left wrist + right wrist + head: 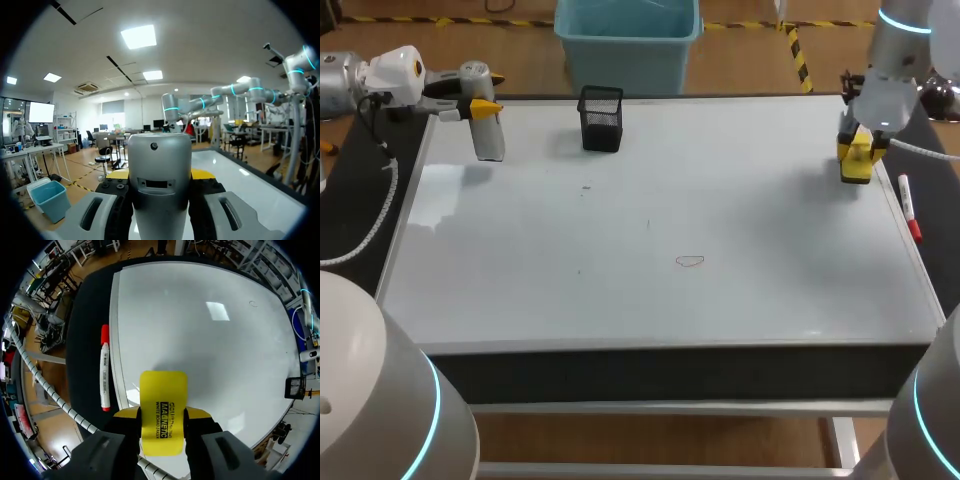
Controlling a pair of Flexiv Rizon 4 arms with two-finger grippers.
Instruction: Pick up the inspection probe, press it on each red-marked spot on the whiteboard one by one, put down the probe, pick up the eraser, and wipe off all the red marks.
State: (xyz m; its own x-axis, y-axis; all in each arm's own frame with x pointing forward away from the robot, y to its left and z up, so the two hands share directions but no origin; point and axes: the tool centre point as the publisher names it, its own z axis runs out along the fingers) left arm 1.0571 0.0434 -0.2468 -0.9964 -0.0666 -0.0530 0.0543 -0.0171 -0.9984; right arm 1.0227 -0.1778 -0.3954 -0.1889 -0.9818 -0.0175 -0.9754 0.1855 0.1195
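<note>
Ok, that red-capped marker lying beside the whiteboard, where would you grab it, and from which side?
I'd take the marker by the middle of its white barrel, coming straight down from above. It lies flat on the dark strip, parallel to the whiteboard edge, so a grip can close across its narrow width.

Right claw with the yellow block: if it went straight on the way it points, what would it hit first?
Probably the whiteboard, near its edge beside the red marker. The eraser held in the right claw would touch it first. The height above the board is unclear.
</note>
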